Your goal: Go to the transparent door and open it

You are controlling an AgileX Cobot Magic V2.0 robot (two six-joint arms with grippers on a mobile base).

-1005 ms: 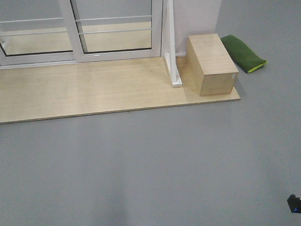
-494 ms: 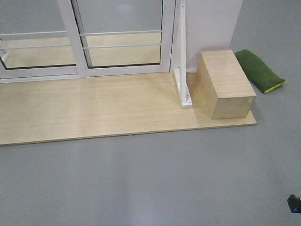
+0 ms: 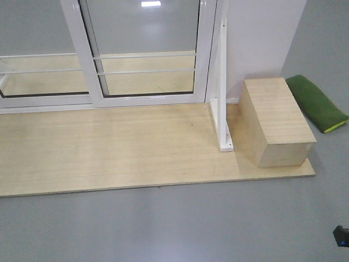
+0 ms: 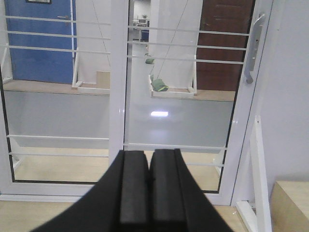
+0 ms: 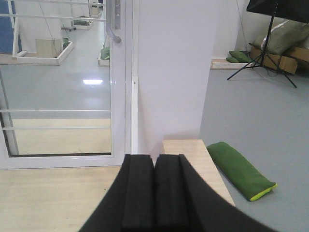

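The transparent door (image 3: 147,38) is the right-hand glass panel in a white frame, with thin white bars across it, standing at the back of a wooden platform. Its curved grey handle (image 4: 254,48) sits on the right stile, high in the left wrist view, and the same handle (image 5: 115,21) shows at the top of the right wrist view. A similar glass panel (image 3: 32,54) without a handle stands to its left. My left gripper (image 4: 148,152) is shut and empty, pointing at the door (image 4: 183,96) from a distance. My right gripper (image 5: 154,157) is also shut and empty, aimed at the door's right edge.
A wooden platform (image 3: 109,147) lies before the door on grey floor. A white bracket (image 3: 223,109) juts out at the door's right, beside a wooden box (image 3: 278,125) and a green cushion (image 3: 319,101). A white wall (image 3: 262,33) stands behind them. A tripod (image 5: 263,53) stands far right.
The front view has come closer to the door: platform, box and cushion have slid down and to the right in the picture and look larger.
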